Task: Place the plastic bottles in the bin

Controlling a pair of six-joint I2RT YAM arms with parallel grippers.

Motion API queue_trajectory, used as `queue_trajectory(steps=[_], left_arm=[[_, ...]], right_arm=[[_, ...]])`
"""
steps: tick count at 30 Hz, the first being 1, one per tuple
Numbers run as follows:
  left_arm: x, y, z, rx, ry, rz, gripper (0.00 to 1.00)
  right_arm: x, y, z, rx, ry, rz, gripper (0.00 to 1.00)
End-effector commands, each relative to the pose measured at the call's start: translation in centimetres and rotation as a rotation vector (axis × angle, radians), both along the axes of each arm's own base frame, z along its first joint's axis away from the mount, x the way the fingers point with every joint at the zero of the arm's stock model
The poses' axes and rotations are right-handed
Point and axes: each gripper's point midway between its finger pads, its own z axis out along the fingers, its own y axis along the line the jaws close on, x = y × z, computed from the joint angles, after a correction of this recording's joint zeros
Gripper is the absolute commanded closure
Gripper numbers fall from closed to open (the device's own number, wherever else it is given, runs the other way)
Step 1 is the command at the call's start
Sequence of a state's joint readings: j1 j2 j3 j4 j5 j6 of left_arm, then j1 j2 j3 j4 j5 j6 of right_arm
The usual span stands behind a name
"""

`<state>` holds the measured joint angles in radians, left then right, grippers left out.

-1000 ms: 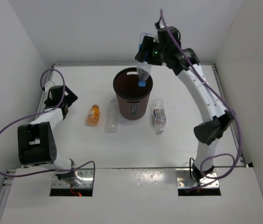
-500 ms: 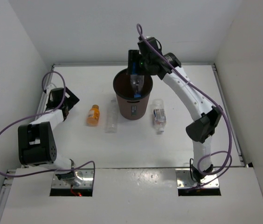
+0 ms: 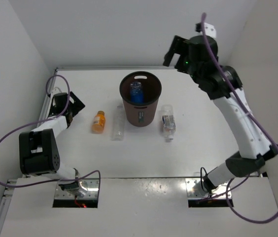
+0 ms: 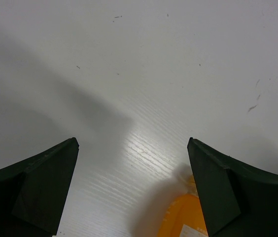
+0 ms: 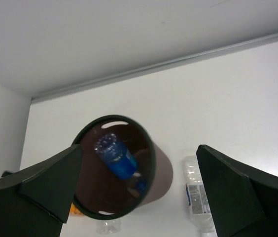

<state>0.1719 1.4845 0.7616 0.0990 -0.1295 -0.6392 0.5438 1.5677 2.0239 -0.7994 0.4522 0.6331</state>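
The dark brown bin [image 3: 141, 116] stands mid-table. A blue-tinted bottle [image 3: 136, 92] lies inside it, also seen from above in the right wrist view as the blue bottle [image 5: 115, 155] within the bin's rim [image 5: 151, 153]. My right gripper [image 3: 173, 51] hangs high above and right of the bin, open and empty [image 5: 140, 146]. An orange bottle [image 3: 98, 121], a slim clear bottle [image 3: 118, 128] and a clear labelled bottle [image 3: 167, 122] lie on the table around the bin. My left gripper [image 3: 74, 105] rests open left of the orange bottle [image 4: 183, 217], nothing between its fingers [image 4: 132, 143].
White walls enclose the table on the left, back and right. The right arm's elbow [image 3: 245, 163] stands over the right side of the table. The labelled bottle [image 5: 198, 192] lies just right of the bin.
My right gripper opened over the bin and let the blue bottle drop in. It then swung up and to the right. The left arm stayed still.
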Motion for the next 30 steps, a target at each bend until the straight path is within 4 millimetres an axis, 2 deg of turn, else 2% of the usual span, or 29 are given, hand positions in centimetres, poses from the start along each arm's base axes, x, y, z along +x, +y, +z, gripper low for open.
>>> queue_trajectory(steps=[1, 3, 4, 7, 8, 9, 10, 12, 13, 14, 16, 17, 22, 23, 27, 28, 30], left_arm=[[0.5, 0.2, 1.2, -0.001, -0.049, -0.012, 0.0], [0.6, 0.2, 1.4, -0.007, -0.061, -0.006, 0.0], [0.6, 0.2, 1.4, -0.007, -0.061, -0.006, 0.0], [0.5, 0.2, 1.1, -0.008, -0.059, -0.006, 0.0], [0.5, 0.2, 1.1, -0.008, -0.059, -0.006, 0.0], [0.5, 0.2, 1.1, -0.008, -0.059, -0.006, 0.0], [0.2, 0.1, 0.7, -0.01, -0.049, -0.006, 0.0], [0.2, -0.1, 0.9, -0.012, -0.061, -0.014, 0.0], [0.1, -0.1, 0.7, -0.012, -0.063, -0.014, 0.0], [-0.2, -0.1, 0.3, -0.014, -0.054, -0.014, 0.0], [-0.3, -0.1, 0.1, -0.014, -0.054, -0.014, 0.0], [-0.3, -0.1, 0.1, -0.014, -0.054, -0.014, 0.0], [-0.4, -0.3, -0.1, -0.019, -0.055, -0.022, 0.0], [-0.5, -0.4, -0.3, -0.019, -0.055, -0.022, 0.0], [-0.5, -0.4, -0.3, -0.019, -0.055, -0.022, 0.0], [-0.5, -0.4, -0.3, -0.019, -0.055, -0.022, 0.0], [-0.5, -0.3, 0.1, -0.017, -0.064, -0.022, 0.0]], right_arm=[[0.9, -3.8, -3.9, 0.022, 0.086, -0.201, 0.0], [0.1, -5.2, -8.8, 0.027, 0.23, -0.288, 0.0], [-0.7, -5.9, -12.3, -0.005, 0.307, -0.301, 0.0], [-1.3, -5.5, -16.3, 0.072, 0.344, -0.277, 0.0], [-2.8, -5.6, -19.7, 0.087, 0.414, -0.257, 0.0], [-2.6, -4.7, -20.5, 0.127, 0.405, -0.227, 0.0], [-3.5, -5.0, -23.9, 0.12, 0.475, -0.218, 0.0], [-4.3, -3.3, -26.0, 0.178, 0.543, -0.132, 0.0], [-4.3, -2.7, -28.0, 0.175, 0.6, -0.116, 0.0], [-4.6, -2.1, -29.1, 0.195, 0.651, -0.086, 0.0], [-5.2, -1.8, -31.4, 0.178, 0.743, -0.083, 0.0], [-5.6, -1.7, -33.2, 0.162, 0.802, -0.089, 0.0], [-5.6, -0.8, -35.0, 0.204, 0.821, -0.036, 0.0], [-5.6, -0.6, -34.8, 0.215, 0.81, -0.025, 0.0], [-5.4, -0.7, -35.7, 0.234, 0.839, -0.027, 0.0], [-5.5, -0.8, -36.6, 0.226, 0.863, -0.033, 0.0], [-5.3, -0.7, -37.2, 0.222, 0.876, -0.037, 0.0]])
